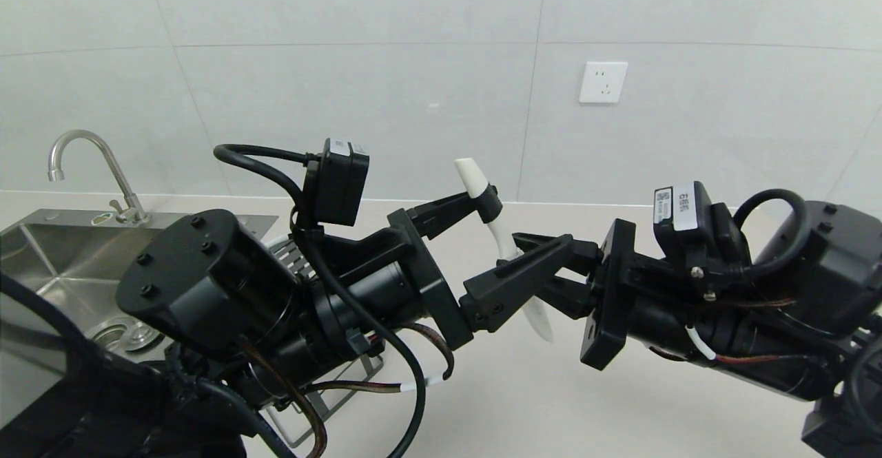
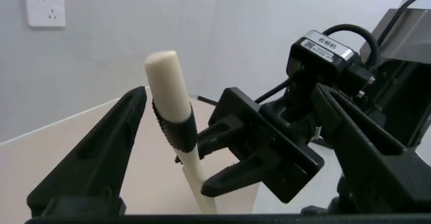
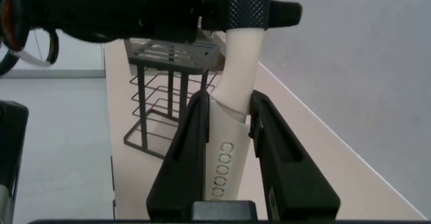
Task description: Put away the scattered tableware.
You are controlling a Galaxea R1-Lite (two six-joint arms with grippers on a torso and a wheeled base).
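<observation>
At frame centre, the right end effector (image 3: 229,108) is clamped on the lower part of a cream-white utensil (image 1: 497,227), held tilted above the pale surface (image 1: 524,403). The utensil has a rounded handle tip, a black knurled band and a row of small oval holes. The left end effector (image 1: 529,220) stands wide apart around it, one finger near the band. Behind the left arm stands a black wire rack (image 3: 168,96), with a steel sink (image 1: 41,251) at far left.

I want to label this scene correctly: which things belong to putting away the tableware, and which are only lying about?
Job in hand:
utensil, clamped by the right gripper
left gripper, jaws open, utensil between them
rack, probably where it goes

Lying about:
sink
tap
socket
counter
</observation>
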